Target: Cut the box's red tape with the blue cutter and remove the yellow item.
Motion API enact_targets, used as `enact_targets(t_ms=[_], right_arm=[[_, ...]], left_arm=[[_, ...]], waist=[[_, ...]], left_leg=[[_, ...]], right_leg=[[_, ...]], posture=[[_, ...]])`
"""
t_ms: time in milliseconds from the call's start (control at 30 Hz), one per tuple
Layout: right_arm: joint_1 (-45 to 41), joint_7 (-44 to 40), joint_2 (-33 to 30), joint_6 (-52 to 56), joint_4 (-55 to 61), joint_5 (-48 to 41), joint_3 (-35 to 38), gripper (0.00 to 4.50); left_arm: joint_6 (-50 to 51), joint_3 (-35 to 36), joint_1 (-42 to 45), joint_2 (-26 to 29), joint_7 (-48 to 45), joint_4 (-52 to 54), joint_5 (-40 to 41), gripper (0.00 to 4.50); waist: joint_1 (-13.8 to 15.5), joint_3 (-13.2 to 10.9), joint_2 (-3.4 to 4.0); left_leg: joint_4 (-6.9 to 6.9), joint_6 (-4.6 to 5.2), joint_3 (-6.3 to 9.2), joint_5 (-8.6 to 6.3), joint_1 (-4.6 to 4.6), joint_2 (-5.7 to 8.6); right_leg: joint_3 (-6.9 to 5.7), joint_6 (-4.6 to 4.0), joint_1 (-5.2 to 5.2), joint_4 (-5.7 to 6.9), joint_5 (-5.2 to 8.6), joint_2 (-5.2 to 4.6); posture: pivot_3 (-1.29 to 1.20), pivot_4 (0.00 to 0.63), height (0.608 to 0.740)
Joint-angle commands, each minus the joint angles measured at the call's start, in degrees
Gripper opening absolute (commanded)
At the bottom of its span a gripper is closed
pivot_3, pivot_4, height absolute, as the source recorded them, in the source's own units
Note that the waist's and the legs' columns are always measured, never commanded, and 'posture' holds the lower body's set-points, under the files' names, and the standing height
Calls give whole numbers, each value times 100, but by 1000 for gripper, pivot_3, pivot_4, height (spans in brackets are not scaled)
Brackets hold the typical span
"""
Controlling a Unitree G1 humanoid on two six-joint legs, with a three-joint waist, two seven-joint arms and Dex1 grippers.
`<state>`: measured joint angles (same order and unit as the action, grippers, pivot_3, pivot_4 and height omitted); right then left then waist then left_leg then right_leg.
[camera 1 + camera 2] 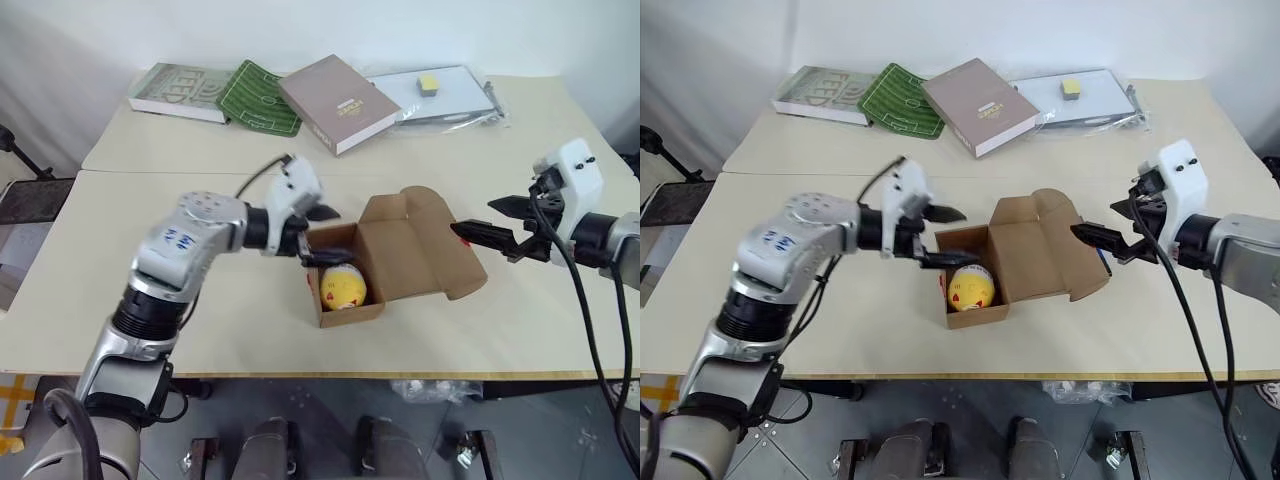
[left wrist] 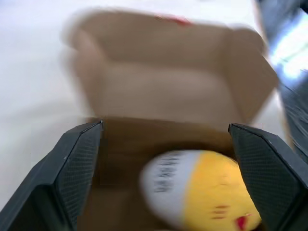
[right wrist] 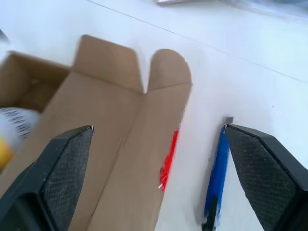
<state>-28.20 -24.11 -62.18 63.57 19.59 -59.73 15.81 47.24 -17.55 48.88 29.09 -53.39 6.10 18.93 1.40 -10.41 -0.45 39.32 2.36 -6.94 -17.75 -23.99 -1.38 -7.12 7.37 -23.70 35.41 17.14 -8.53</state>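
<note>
A: Progress?
B: box (image 1: 400, 255) lid open, red tape (image 3: 168, 159) cut; blue cutter (image 3: 216, 175) on worktop (image 1: 150, 300) under right tool (image 1: 480, 232).
A: Left?
B: yellow item (image 1: 343, 287) inside box, just below left tool (image 1: 318, 236). Both tools wide open, empty.

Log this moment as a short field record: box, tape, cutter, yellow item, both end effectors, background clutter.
box: the box on the table, lid flap folded back open
tape: the red tape on the opened flap's edge
cutter: the blue cutter lying on the table beside the flap
yellow item: the yellow item inside the box
left end effector: open, over the box's left edge, empty
right end effector: open, above the flap, empty
background: books at the far edge
</note>
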Motion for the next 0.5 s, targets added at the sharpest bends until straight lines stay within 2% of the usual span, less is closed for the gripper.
enact_targets(t_ms=[33, 167, 200, 333, 500], right_arm=[[-33, -202, -103, -2, 379, -179, 505, 4500], [32, -89, -33, 90, 517, -98, 580, 4500], [51, -56, -15, 108, 543, -107, 614, 4500], [113, -3, 29, 146, 628, -129, 677, 4500], [178, 44, 85, 154, 675, -127, 712, 4500]], left_arm=[[-250, -684, 54, 81, -315, -141, -411, 4449], [-373, -1122, 104, 103, -413, -552, -803, 4449], [-403, -1125, 103, 111, -474, -561, -813, 4268], [-389, -1039, 107, 83, -634, -525, -770, 3290], [-447, -854, 131, -43, -557, -656, -771, 1796]], waist=[[5, 0, 0], [13, 0, 0], [13, 0, 0], [12, 0, 0], [12, 0, 0]], left_leg=[[0, 0, 0, 0, 2, 1], [0, 0, 2, 0, 1, 17], [0, 0, 2, 0, 4, 19], [0, 0, 3, 0, 3, 8], [4, 0, 2, 0, 4, 1]], right_leg=[[0, 0, 0, 0, 0, 1], [1, 0, 1, 0, 0, -1], [3, 0, 2, 0, 0, -2], [4, 0, 2, 1, 0, -3], [3, 0, 2, 4, 0, -2]], posture=[[0, 150, 740], [0, 150, 740], [0, 150, 740], [0, 150, 740], [0, 150, 740]])
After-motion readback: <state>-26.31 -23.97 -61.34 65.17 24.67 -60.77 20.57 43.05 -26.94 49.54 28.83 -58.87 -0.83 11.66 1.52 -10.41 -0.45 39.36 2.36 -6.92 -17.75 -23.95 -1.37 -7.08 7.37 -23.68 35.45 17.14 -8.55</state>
